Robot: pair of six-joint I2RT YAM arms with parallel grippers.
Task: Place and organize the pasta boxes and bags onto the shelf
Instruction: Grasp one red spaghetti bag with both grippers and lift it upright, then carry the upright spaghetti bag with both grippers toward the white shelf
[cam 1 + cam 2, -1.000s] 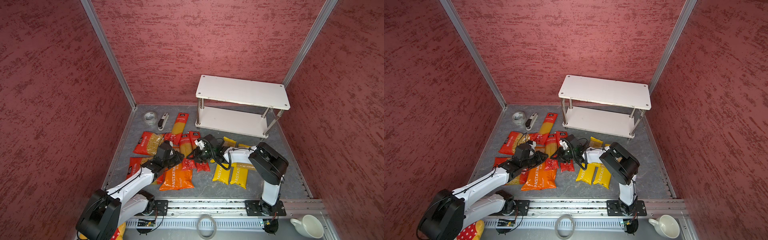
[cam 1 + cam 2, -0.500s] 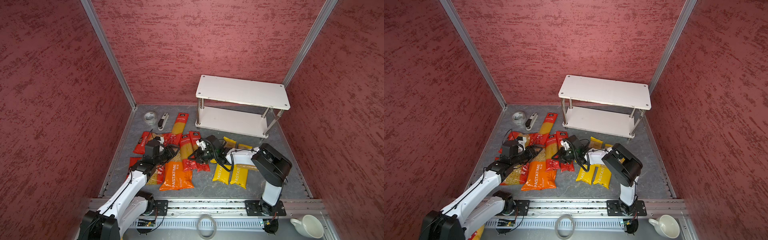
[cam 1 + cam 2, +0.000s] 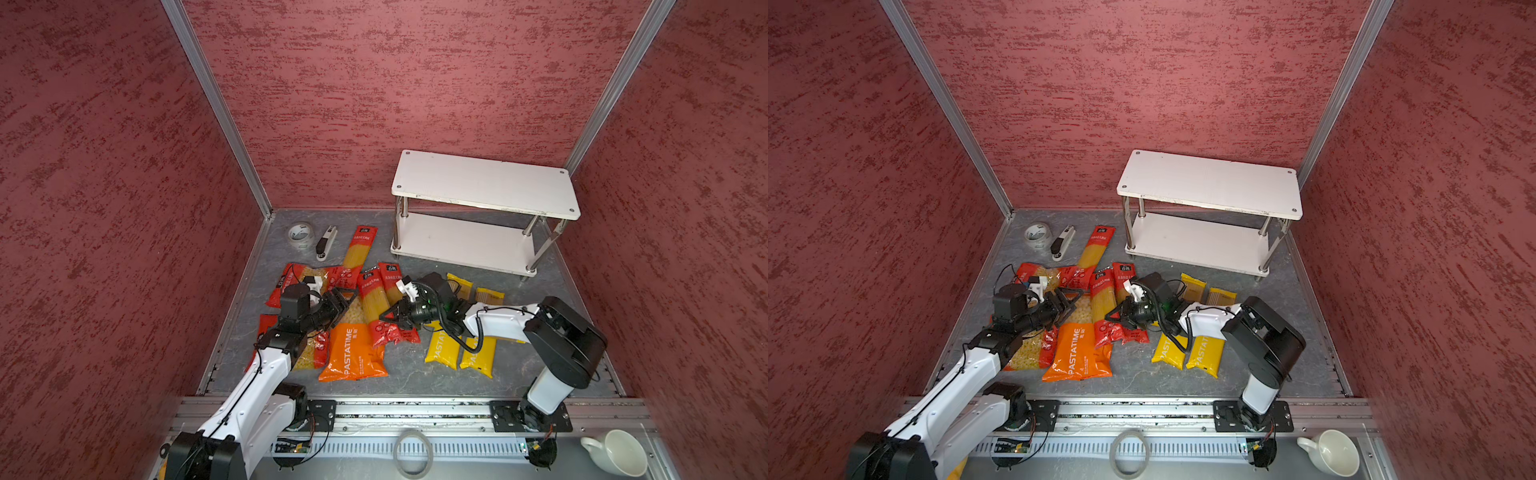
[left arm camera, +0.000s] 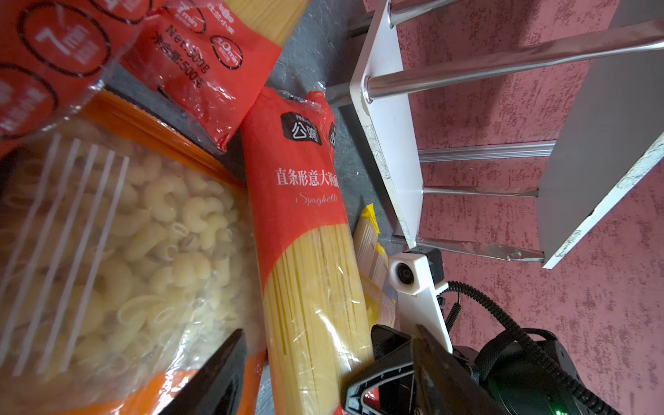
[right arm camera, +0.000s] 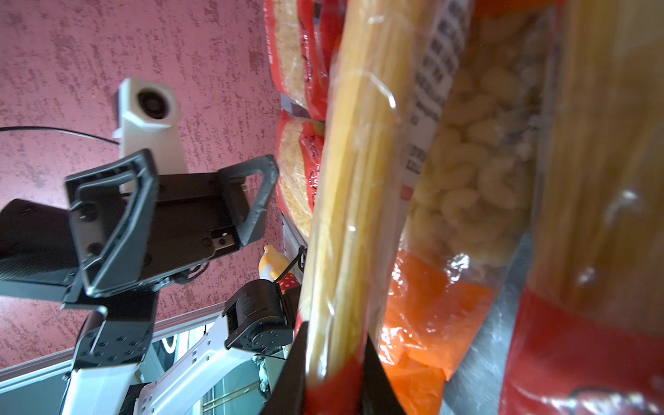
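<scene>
**Operator:** What is sitting nearest?

**Technician:** A cup and a tape ring are sitting on the front ledge, outside the work floor. Neither is interfering.

**Operator:** What are the tool states?

**Technician:** The right gripper is clamping a spaghetti pack near its red end, with a jaw pressing on each side. The left gripper is hovering with its jaws apart and empty. It is over the clear end of the orange pack, just beside the clamped pack.

**Operator:** How far along is the task?

**Technician:** Nothing is resting on the shelf, and both tiers are showing bare. Every visible pack but the clamped one is lying on the floor. I am judging the task barely begun, with the first pickup in hand and all placements outstanding.

**Operator:** What is standing in the way?

**Technician:**
- The orange pack and a second red pack are lying against the clamped one, so a lift is likely to drag them along.
- The right arm is lying across the yellow packs.
- A third red pack is lying farther back, near the shelf's left front post.
- The tape roll and stapler are sitting near the back corner, well apart from the shelf.
</scene>
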